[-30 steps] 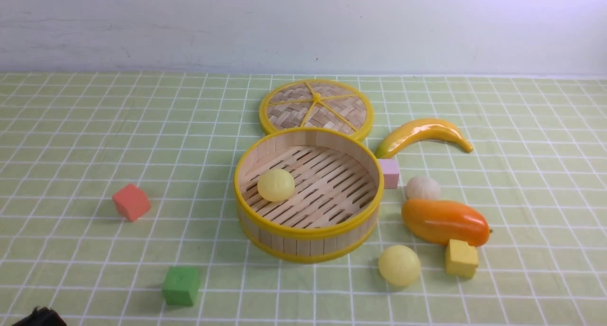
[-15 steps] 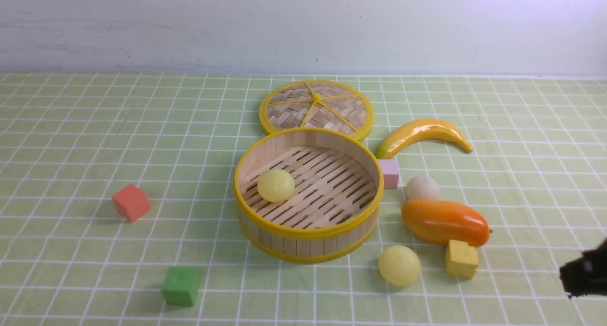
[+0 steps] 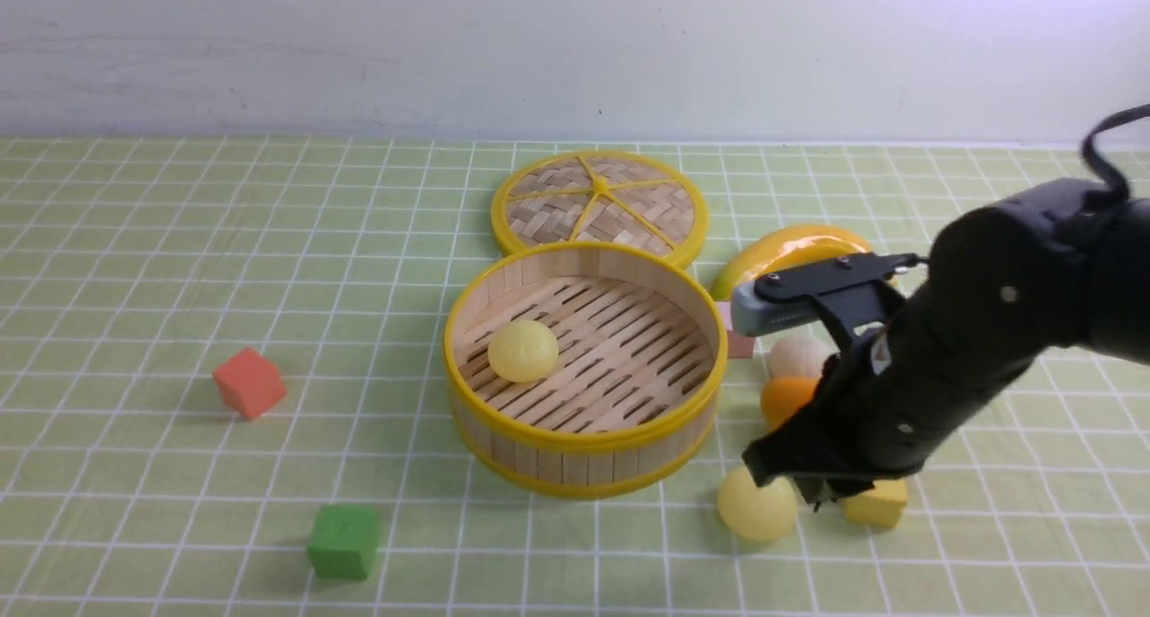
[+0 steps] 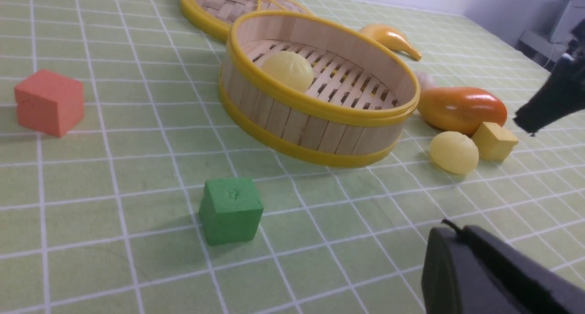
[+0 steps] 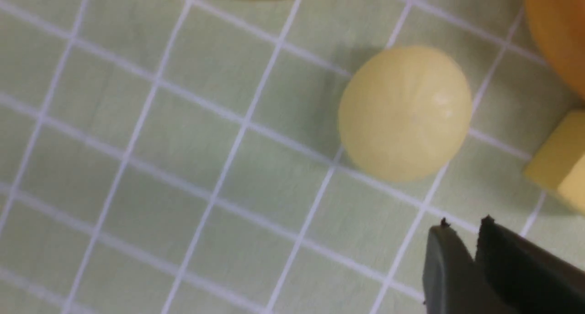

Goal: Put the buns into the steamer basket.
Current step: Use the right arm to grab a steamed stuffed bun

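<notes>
Jaws of the right arm point(image 3: 952, 348) look slightly open and empty (the left's I cannot tell), low over the worktop point(image 3: 135, 509) beside the steamer basket point(image 3: 584, 442), which holds one bun point(image 3: 522, 350), probably to line up on the loose yellow bun point(image 3: 756, 509) just beside them.

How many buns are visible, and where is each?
3. One yellow bun in the steamer basket; a second yellow bun on the cloth right of it; the off-white bun beyond the mango, partly behind the right arm.

Mango point(image 3: 783, 400), off-white bun point(image 3: 794, 355) partly behind arm point(image 3: 970, 330)
</notes>
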